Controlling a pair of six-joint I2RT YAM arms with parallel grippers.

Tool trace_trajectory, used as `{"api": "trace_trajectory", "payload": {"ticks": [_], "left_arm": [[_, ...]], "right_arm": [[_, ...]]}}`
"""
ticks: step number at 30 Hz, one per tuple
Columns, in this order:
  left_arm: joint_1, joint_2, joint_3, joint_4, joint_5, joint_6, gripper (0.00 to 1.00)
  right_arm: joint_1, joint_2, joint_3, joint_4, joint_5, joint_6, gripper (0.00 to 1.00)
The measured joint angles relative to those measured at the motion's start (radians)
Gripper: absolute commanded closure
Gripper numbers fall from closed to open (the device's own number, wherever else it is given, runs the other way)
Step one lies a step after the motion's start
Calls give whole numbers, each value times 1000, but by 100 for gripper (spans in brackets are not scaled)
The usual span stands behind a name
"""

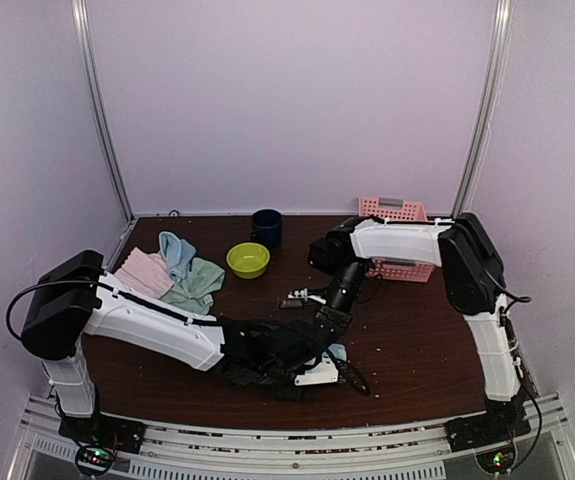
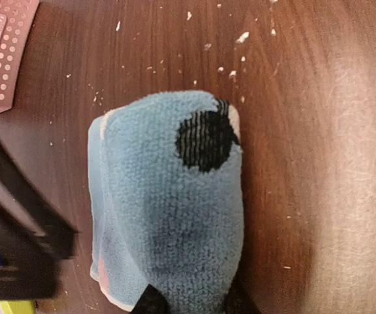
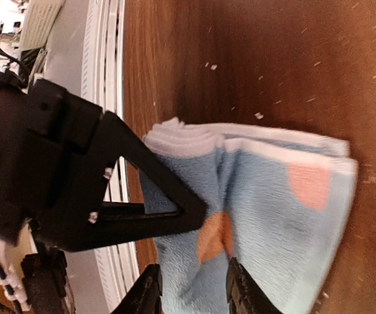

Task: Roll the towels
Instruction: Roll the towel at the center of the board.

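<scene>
Light blue with pink and orange patches, the towel (image 2: 168,216) lies folded thick, near-middle of the counter (image 2: 318,163), left tool (image 2: 194,302) pinching one end, right tool (image 3: 194,291) astride its edge, grip not discernible.

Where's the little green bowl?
In the top view, the lime-green bowl sits toward the back of the table, left of centre. It is just in front of the dark blue cup and right of the pile of towels.

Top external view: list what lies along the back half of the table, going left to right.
pink towel → mint green towel → lime-green bowl → dark blue mug → pink basket
</scene>
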Motion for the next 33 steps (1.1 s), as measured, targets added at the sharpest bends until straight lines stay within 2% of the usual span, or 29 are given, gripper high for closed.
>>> {"api": "trace_trajectory", "payload": {"ticks": [4, 9, 12, 17, 26, 33], "left_arm": [[0, 0, 43, -76, 59, -50, 84], [0, 0, 74, -150, 112, -102, 85], [0, 0, 93, -191, 147, -128, 85], [0, 14, 136, -251, 227, -159, 86], [0, 47, 180, -291, 315, -197, 86], [24, 56, 186, -298, 409, -235, 85]], "right_arm": [[-47, -161, -66, 100, 77, 86, 63], [-86, -311, -235, 220, 249, 177, 77], [-76, -303, -320, 249, 288, 193, 84], [-18, -262, -391, 251, 312, 197, 87], [68, -185, -352, 232, 314, 196, 89], [88, -113, -243, 209, 322, 224, 88]]}}
